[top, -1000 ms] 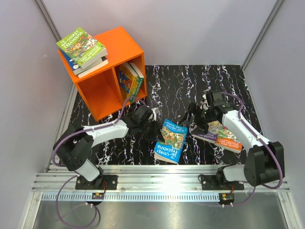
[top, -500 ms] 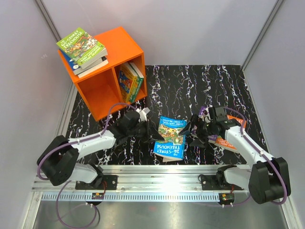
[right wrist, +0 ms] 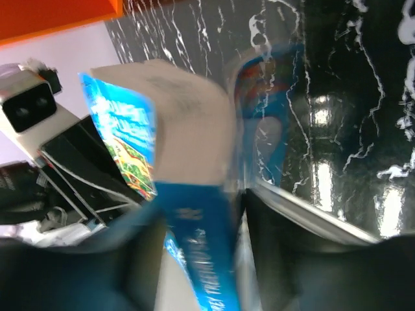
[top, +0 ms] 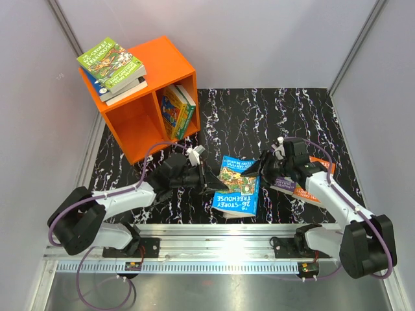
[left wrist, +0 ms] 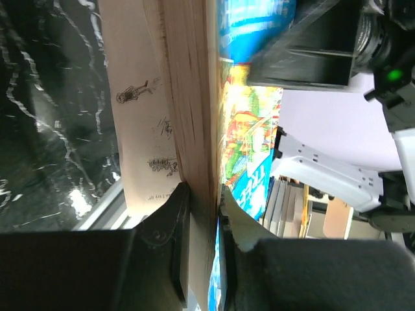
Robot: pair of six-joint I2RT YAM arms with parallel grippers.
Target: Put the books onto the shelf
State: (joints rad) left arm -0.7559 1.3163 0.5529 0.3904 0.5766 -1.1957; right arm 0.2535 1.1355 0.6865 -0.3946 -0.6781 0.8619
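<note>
Top external: blue book point(top: 237, 193) reads "26-Storey Treehouse".

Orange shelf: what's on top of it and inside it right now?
On top of the shelf lies a stack of books, green cover uppermost. The right compartment holds upright books. No book shows in the left compartment, though the top panel hides its depths.
</note>
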